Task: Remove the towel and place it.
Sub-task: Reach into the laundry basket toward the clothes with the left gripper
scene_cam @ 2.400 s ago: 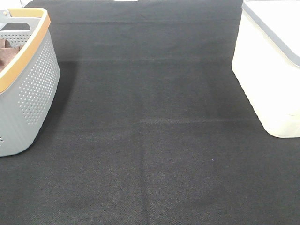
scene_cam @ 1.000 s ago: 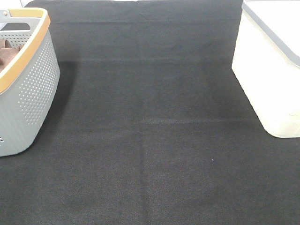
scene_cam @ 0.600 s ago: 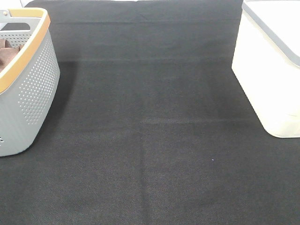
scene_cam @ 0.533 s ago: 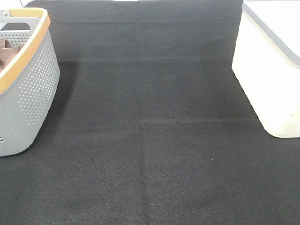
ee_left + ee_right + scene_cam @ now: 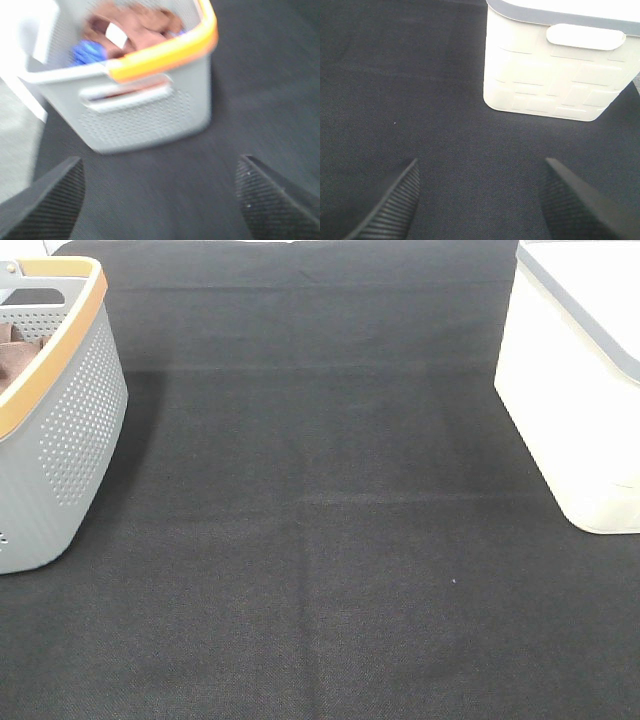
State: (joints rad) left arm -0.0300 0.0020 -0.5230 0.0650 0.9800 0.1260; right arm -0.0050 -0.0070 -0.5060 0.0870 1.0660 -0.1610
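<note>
The left gripper (image 5: pixel 160 162) stood open, its two ribbed black fingers (image 5: pixel 50 205) spread wide with only the black table cover (image 5: pixel 260 75) showing between them. Just ahead of it, apart from the fingertips, stood one grey perforated basket (image 5: pixel 150 115) with an orange rim, a slot handle in the wall facing the gripper. Inside that basket lay the one towel (image 5: pixel 145 25), rust-brown and bunched into folds against the wall farthest from the gripper, one white tag (image 5: pixel 116 34) showing on its near side. Crumpled as it was, and blurred in the wrist view, it showed no long axis or heading that could be told. One blue item (image 5: pixel 85 52), too blurred to name, lay beside it in the same basket. The right gripper (image 5: pixel 480 164) was likewise open, its two fingers (image 5: pixel 390 205) wide apart over bare cover with nothing held. Ahead of it, well clear of the fingertips, stood one cream-white storage box (image 5: pixel 545 75) with a grey rim, a recessed handle and a brick-pattern relief on its wall. From the high camera neither gripper was in view; the basket (image 5: pixel 70 440) and the box (image 5: pixel 570 410) stood well apart at opposite edges of the single cover (image 5: pixel 320 540), a sliver of the towel (image 5: pixel 12 355) showing over the basket's rim.
</note>
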